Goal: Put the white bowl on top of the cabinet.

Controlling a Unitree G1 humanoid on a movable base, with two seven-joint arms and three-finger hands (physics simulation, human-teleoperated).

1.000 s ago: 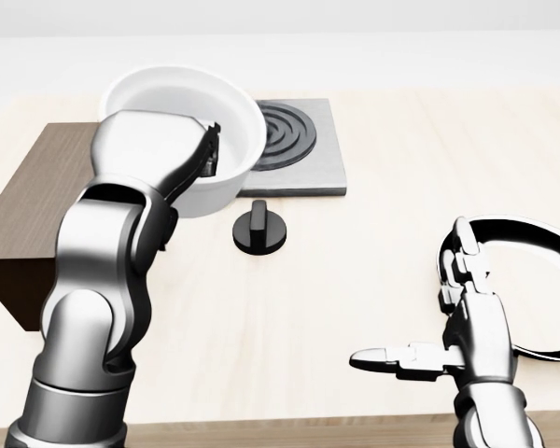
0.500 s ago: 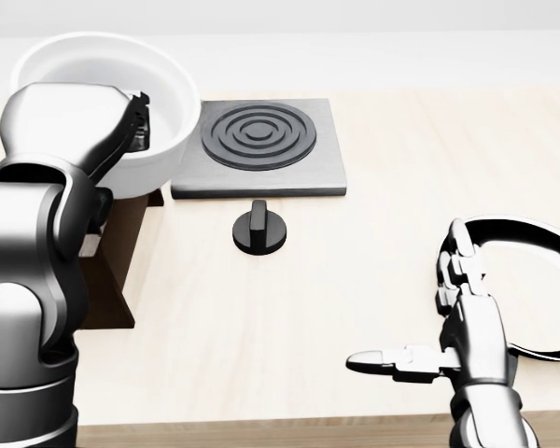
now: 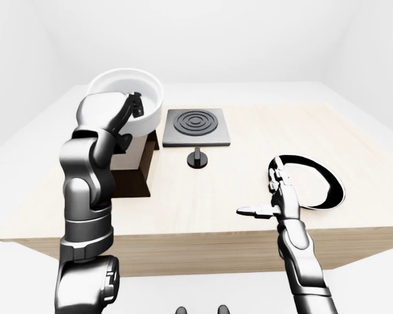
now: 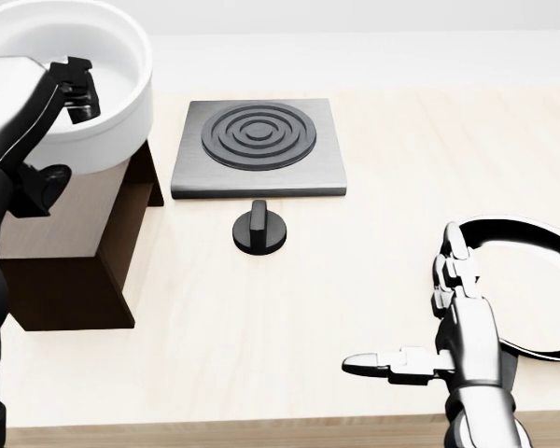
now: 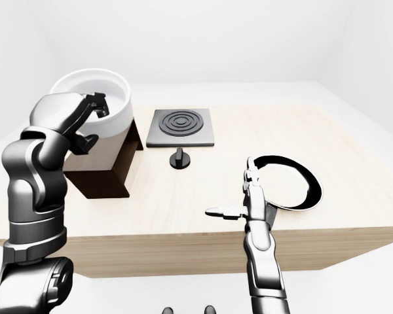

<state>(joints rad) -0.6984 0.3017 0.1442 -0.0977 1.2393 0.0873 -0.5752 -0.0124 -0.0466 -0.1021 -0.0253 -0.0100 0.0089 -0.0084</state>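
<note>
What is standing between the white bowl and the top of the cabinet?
Nothing visible. The left hand grips the rim of the white bowl, which sits over the cabinet. The burner plate and knob lie to the right of the bowl in the head view.

Bright, even, diffuse light; white surroundings nearly washed out. Pale worktop evenly lit, no glare. Renders sharp throughout, no blur, no visible edge distortion. Shadows soft and faint: slight dark patch under knob just below hob plate. Cabinet left of hob plate shows dark shaded side face. Glossy highlights on metallic arm surfaces.
</note>
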